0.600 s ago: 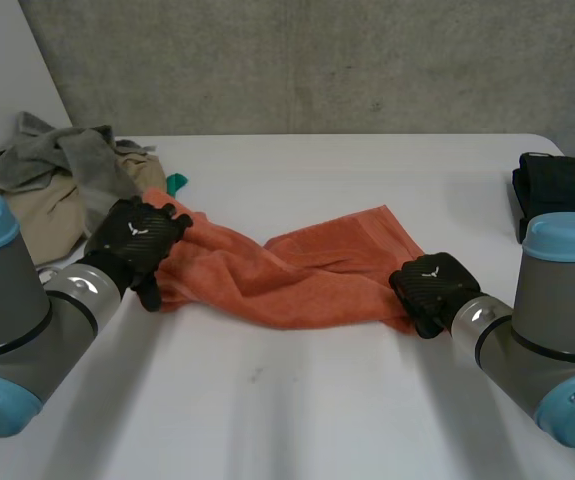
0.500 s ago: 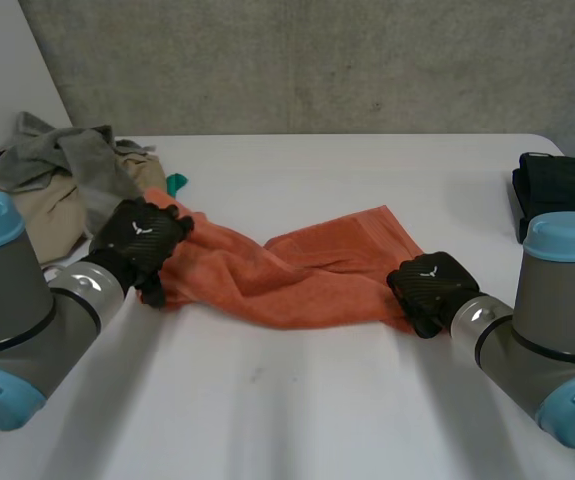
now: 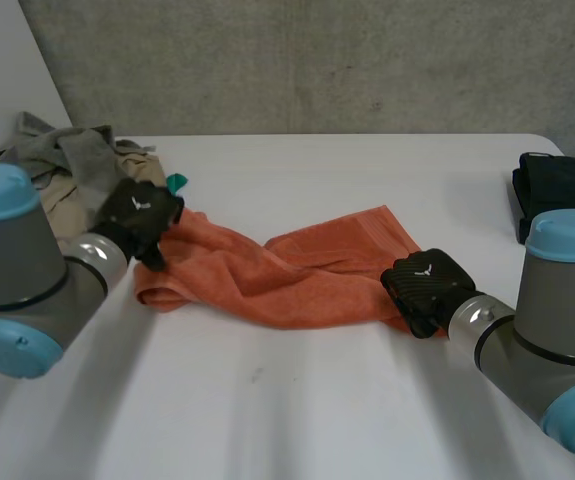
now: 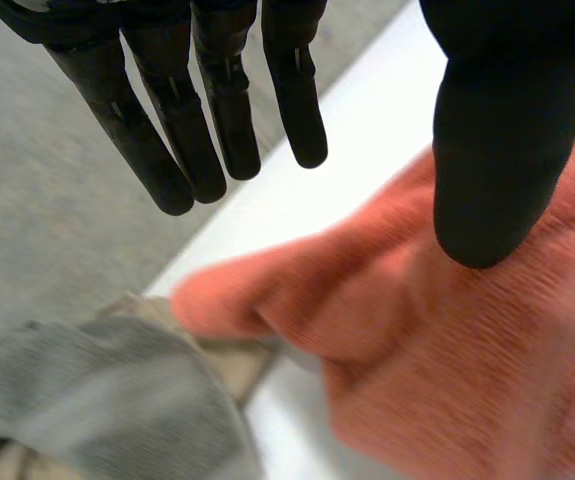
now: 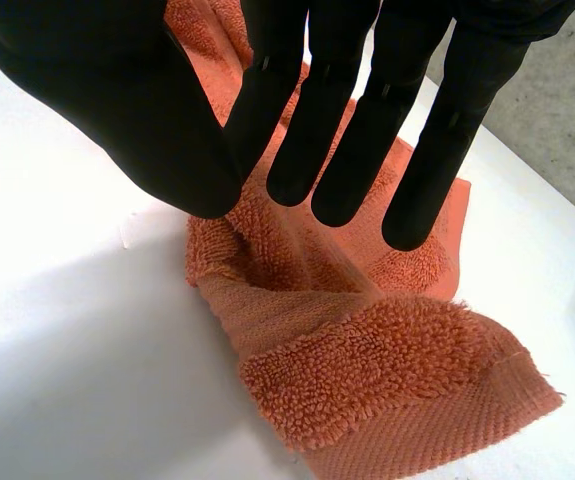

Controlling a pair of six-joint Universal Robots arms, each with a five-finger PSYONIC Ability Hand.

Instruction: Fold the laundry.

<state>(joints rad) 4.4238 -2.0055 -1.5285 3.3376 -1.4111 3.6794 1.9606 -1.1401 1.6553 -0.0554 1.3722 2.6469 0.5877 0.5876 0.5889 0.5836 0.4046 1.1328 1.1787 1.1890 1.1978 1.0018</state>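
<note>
Head view: orange towel [image 3: 297, 275] lies crumpled and partly doubled over across the middle of the white desk [image 3: 317, 410]. The left robot hand [image 3: 139, 215] is at its left end and the right robot hand [image 3: 422, 283] at its right corner. A pile of grey and beige clothes [image 3: 62, 165] sits at the far left of the desk, with a teal scrap [image 3: 175, 183] just beside it. A black bundle [image 3: 562, 185] lies at the far right edge. This view hides both palms; the wrist views show them. Left wrist view: fingers [image 4: 217, 100] straight, thumb well apart, nothing held, so the hand is open above the towel's end, with the grey cloth [image 4: 97, 400] close by. Right wrist view: fingers [image 5: 437, 150] straight and spread over the towel's hemmed corner, thumb against the first finger, so nearly closed on the towel.
</note>
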